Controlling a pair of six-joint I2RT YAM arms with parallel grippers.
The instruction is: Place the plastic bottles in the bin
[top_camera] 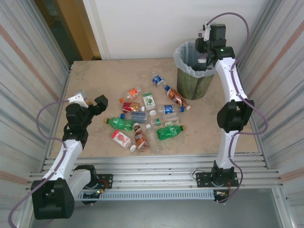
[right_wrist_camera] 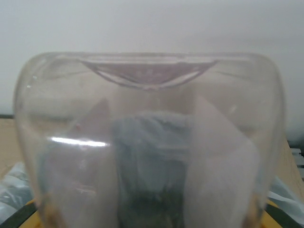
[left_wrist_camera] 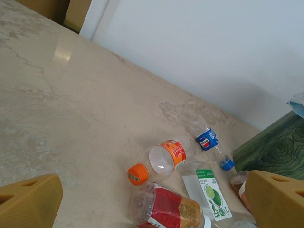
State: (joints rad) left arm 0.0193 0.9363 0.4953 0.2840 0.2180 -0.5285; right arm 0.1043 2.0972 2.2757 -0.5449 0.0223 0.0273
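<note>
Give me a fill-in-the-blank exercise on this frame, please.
1. The right end effector grips a ____ plastic bottle.
2. The round dark green waste bin stands directly ____ that end effector.
3. The left end effector is ____, holding nothing.
Missing words: clear; below; open.

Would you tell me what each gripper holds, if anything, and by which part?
The right gripper holds a clear plastic bottle by its middle; the left gripper, open, holds nothing.
</note>
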